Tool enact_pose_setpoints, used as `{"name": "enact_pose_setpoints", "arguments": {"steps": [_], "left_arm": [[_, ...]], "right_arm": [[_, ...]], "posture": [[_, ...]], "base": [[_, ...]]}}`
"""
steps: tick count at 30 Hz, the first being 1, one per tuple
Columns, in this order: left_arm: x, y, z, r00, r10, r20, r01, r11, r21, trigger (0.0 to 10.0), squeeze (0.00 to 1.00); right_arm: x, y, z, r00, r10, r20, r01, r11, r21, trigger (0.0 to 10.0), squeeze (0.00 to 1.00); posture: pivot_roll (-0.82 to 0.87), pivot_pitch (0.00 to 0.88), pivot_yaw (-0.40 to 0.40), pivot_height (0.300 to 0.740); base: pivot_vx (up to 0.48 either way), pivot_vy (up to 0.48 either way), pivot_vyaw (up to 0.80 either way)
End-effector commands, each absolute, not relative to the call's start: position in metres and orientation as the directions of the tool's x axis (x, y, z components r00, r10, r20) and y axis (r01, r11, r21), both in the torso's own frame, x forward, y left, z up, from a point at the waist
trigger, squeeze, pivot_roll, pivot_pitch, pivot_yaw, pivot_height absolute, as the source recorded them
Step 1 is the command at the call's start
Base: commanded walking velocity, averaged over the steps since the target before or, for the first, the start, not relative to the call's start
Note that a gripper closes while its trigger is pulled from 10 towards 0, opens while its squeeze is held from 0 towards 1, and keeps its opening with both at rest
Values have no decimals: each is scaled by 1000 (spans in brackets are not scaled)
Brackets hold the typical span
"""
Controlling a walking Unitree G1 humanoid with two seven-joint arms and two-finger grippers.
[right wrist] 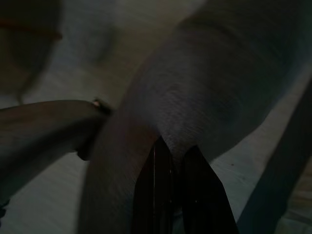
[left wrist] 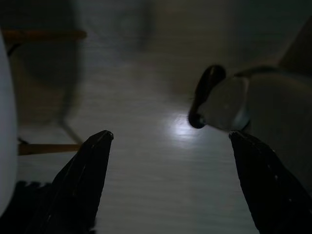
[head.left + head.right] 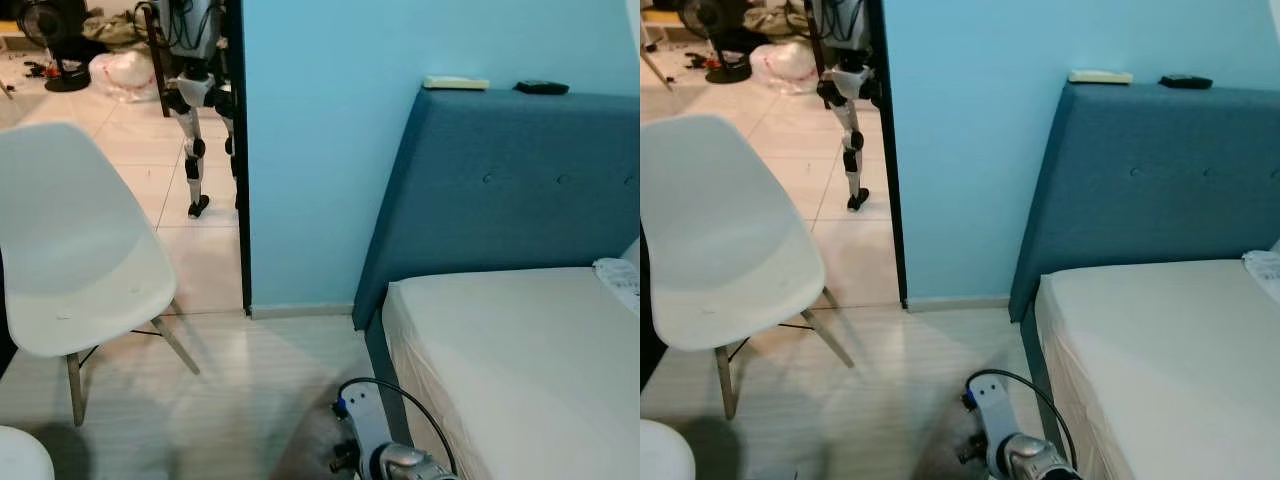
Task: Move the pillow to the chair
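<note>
chair (image 3: 85, 260): white shell seat on wooden legs, far left on the pale floor (image 3: 260, 390), seat bare and facing the bed
left gripper (image 2: 170, 134): hangs low over the floor in dim light, fingers (image 2: 83, 175) spread wide, nothing between them
doorway (image 3: 190, 150): just right of the chair, opening on a tiled room where another robot's legs (image 3: 195, 150) stand
right arm (image 3: 385, 455): silver, low at the bottom centre, beside the bed's corner
right gripper (image 1: 176, 151): fingers drawn narrow, almost together, pinching the grey pillow, its blurred surface close in front
headboard (image 3: 500, 190): blue, against the blue wall, two small flat items on its top edge
bed (image 3: 500, 360): cream mattress, near part bare
pillow (image 3: 622, 282): grey, hanging from the right gripper at the bottom centre; not yet on the chair
step: pillow already grasped, being carried toward the chair
next move: turn left toward the chair with the pillow held, then set it on the seat
</note>
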State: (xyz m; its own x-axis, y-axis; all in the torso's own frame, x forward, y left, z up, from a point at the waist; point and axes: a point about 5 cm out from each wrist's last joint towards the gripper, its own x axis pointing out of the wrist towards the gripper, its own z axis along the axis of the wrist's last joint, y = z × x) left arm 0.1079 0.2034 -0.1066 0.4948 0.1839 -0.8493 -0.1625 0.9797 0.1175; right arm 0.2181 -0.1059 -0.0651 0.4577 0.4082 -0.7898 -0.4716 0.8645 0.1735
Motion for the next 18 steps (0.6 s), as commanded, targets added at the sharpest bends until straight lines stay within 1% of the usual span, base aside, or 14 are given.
{"name": "enact_pose_setpoints", "arguments": {"steps": [1, 5, 11, 13, 18], "left_arm": [[108, 202, -107, 490, 177, -854, -177, 979, 101, 10000, 0], [109, 200, -107, 495, 172, -852, -198, 977, 82, 10000, 0], [110, 200, -107, 495, 170, -852, -214, 974, 71, 10000, 0], [111, 203, -106, 494, 188, -849, -237, 968, 76, 10000, 0], [111, 205, -106, 488, 195, -851, -241, 967, 84, 10000, 0]], "right_arm": [[219, -110, -65, 464, 394, -793, -481, 864, 148, 10000, 0], [219, -110, -65, 465, 395, -792, -491, 860, 141, 10000, 0], [221, -101, -62, 472, 424, -773, -515, 844, 149, 10000, 0], [222, -98, -61, 472, 430, -770, -529, 836, 143, 10000, 0], [222, -96, -61, 474, 434, -766, -536, 833, 140, 10000, 0]], "posture": [[128, 30, -105, 740], [127, 29, -106, 740], [119, 28, -103, 740], [119, 26, -102, 740], [119, 27, -101, 740]], "base": [[0, 0, 675], [0, 0, 675], [0, -438, 676], [0, 0, 675], [0, 0, 675]]}}
